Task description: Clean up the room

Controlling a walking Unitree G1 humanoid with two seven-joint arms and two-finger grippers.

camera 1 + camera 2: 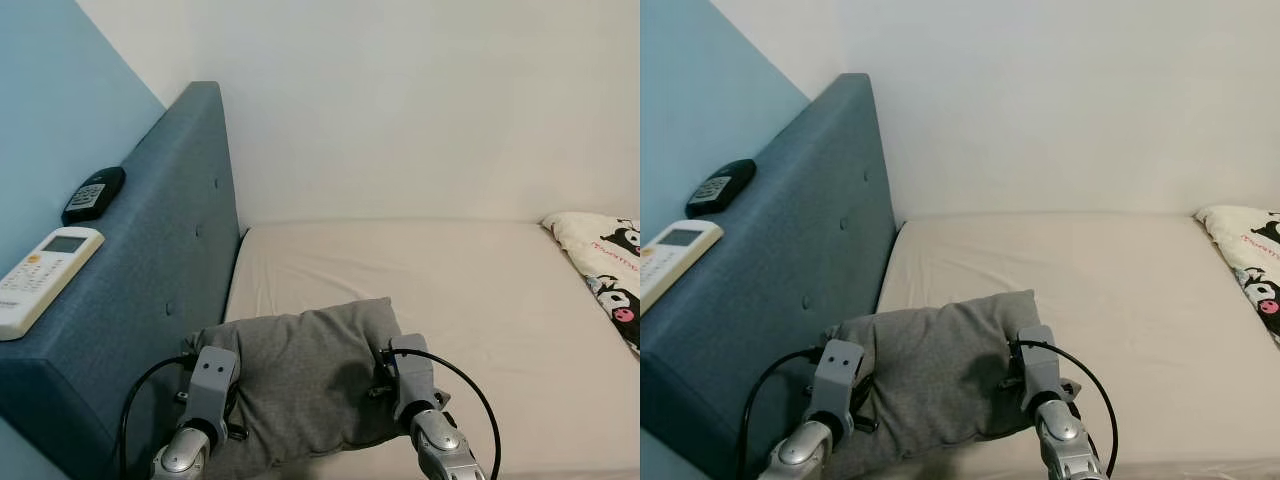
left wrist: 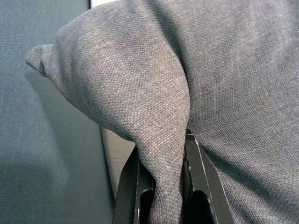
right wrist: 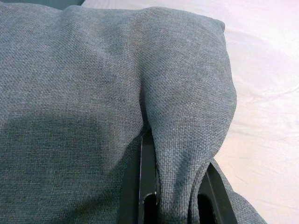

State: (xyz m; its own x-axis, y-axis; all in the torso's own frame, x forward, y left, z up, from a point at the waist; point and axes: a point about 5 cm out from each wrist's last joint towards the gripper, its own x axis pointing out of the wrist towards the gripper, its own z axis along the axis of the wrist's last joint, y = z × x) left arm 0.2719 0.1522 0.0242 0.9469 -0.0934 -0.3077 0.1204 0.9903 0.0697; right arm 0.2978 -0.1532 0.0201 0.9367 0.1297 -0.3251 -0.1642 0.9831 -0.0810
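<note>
- A grey pillow (image 1: 300, 385) sits at the lower centre of the left eye view, over the near end of the bed (image 1: 470, 290), just beside the blue headboard (image 1: 160, 260).
- The left gripper (image 2: 161, 186) is clamped on a fold at one side of it; the right gripper (image 3: 175, 191) pinches a fold at the other.
- To place it well, the robot should likely keep both grips level and lower it flat against the headboard before releasing.
- Two remotes, a white remote (image 1: 45, 278) and a black remote (image 1: 93, 193), lie on the headboard top at left.

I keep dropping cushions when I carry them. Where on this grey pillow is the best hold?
Pinch a fold at each side edge, from the near side, as both hands do: left hand, right hand. The grey pillow is soft and bunches easily.
</note>
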